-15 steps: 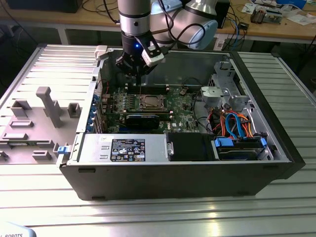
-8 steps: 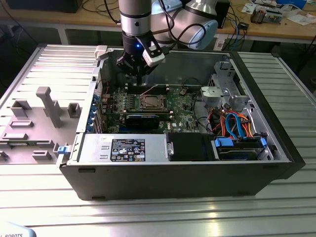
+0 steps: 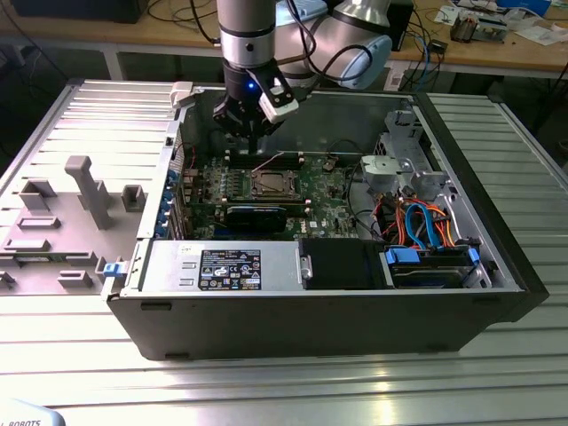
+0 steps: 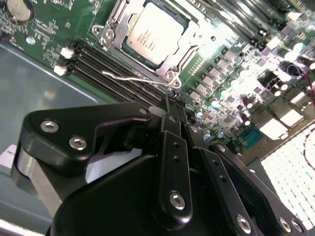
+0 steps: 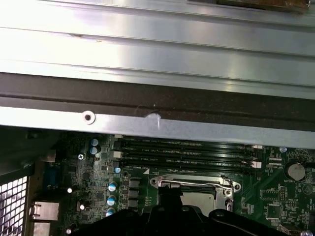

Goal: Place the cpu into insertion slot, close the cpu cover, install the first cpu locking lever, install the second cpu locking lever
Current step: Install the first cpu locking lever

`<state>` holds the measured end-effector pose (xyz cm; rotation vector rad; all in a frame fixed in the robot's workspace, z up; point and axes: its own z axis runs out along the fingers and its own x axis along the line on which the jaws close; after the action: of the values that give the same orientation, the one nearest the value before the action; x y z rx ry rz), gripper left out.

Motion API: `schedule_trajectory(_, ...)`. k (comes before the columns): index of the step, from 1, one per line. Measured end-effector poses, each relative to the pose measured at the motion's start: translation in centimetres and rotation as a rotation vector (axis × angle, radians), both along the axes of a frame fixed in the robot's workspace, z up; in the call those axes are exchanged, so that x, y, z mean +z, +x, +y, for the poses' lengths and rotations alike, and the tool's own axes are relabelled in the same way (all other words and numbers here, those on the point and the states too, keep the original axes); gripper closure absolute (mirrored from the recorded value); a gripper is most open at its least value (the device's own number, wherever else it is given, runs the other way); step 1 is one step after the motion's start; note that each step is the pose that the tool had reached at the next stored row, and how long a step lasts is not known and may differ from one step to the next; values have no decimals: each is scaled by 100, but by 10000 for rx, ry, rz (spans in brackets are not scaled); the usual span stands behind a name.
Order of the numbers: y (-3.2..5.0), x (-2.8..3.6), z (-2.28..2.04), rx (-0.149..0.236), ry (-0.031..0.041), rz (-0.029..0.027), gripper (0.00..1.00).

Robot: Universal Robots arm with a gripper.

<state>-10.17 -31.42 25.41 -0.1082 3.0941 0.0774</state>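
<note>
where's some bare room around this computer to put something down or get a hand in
Free: the ribbed metal table in front of the computer case, and the strip along the exterior view's right. Crowded: the grey holder tray on the exterior view's left, and inside the case, where the tool hangs over the green board beside cables.

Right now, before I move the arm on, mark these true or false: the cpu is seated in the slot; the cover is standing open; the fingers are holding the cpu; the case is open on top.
1. The cpu lies in the insertion slot. True.
2. The cpu cover stands upright. False: it lies flat, framing the cpu.
3. The gripper holds the cpu. False: its fingers are together over the memory slots beside the socket.
4. The computer case lies open on top. True.
</note>
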Motion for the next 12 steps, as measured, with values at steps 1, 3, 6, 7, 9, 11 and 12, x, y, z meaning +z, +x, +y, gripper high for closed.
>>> schedule_trajectory(1, 5, -8, 0, -53, 13, 0, 89)
schedule_trajectory(3, 9, -12, 0, -92, 14, 4, 89)
schedule_trajectory(6, 9, -14, 0, -120, 16, 2, 89)
schedule_trajectory(7, 9, -14, 0, -150, 15, 2, 89)
schedule_trajectory(9, 9, -14, 0, -152, 16, 2, 89)
schedule_trajectory(11, 9, -14, 0, -152, 16, 2, 89)
schedule_trajectory(12, 9, -14, 0, -153, 16, 1, 89)
